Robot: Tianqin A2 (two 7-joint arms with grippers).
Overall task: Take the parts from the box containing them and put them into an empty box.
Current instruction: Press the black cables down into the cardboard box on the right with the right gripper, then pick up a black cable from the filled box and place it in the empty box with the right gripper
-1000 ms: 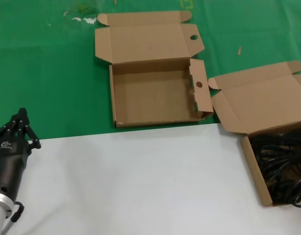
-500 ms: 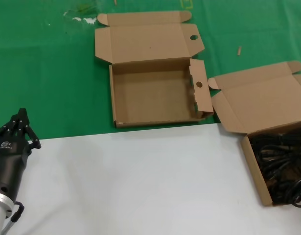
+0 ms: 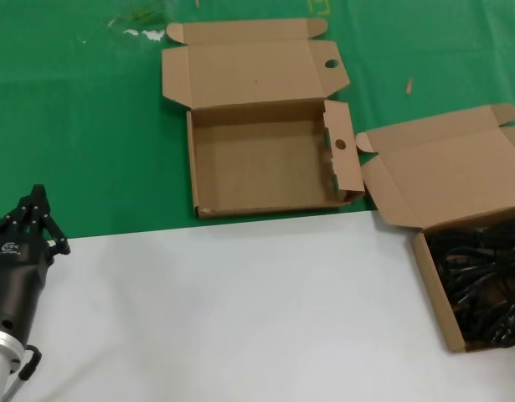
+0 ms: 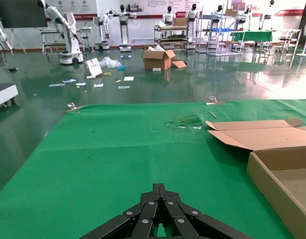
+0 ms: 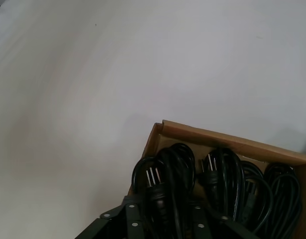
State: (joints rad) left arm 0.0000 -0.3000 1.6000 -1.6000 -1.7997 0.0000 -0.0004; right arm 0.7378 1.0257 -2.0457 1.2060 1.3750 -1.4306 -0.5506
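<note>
The empty box (image 3: 261,163) lies open on the green cloth, with round holes in its lid tab and side flap. Right of it stands the plain-lidded box (image 3: 431,289) holding the parts (image 3: 483,285), glossy black coiled cables. My right gripper (image 5: 162,219) does not show in the head view. In its wrist view it hangs over that box's corner (image 5: 212,135), closing on one cable bundle (image 5: 160,184) whose plug sticks up between the jaws. More bundles (image 5: 227,179) lie in the box below. My left gripper (image 3: 38,194) is parked at the near left, shut and empty (image 4: 159,188).
The far half of the work surface is green cloth (image 3: 73,109) and the near half is white table (image 3: 240,310). The empty box's holed side flap (image 3: 341,151) stands up toward the cable box's lid (image 3: 450,176). White scraps (image 3: 144,33) lie at the far left.
A cable loop at the near right corner of the cable box has gone from the head view. The left arm has not moved.
</note>
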